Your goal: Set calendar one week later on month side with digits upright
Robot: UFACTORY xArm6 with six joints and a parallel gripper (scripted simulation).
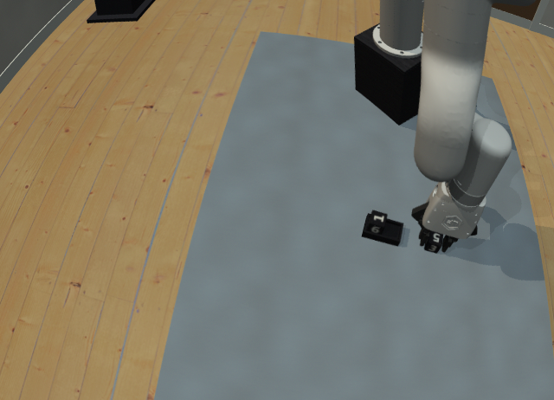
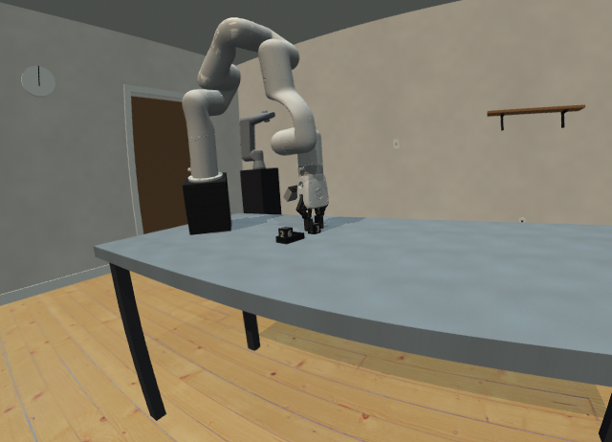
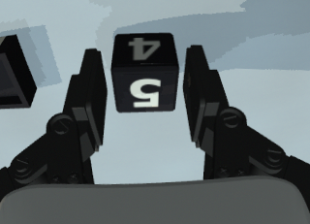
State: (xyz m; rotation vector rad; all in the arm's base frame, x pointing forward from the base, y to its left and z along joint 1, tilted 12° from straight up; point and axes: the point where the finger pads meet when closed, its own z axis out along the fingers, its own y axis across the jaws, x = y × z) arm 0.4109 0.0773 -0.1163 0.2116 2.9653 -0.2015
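A black number cube (image 3: 143, 76) (image 1: 433, 241) stands on the grey table (image 1: 291, 163), to the right of the tray and outside it. Its top face shows 5, and another face shows 4 in the wrist view. My gripper (image 3: 143, 67) (image 1: 433, 247) (image 2: 314, 228) is low around this cube with its fingers open; there is a gap on each side, so neither finger touches the cube. The black tray (image 1: 394, 233) (image 2: 296, 238) lies flat on the table. The other cube (image 1: 376, 223) (image 2: 284, 233) stands in the tray's left half with 1 on top. The tray's right half is empty.
The arm's black base block (image 1: 387, 82) (image 2: 207, 205) stands on the table behind the tray. A second black pedestal (image 1: 120, 2) stands on the floor, far from the table.
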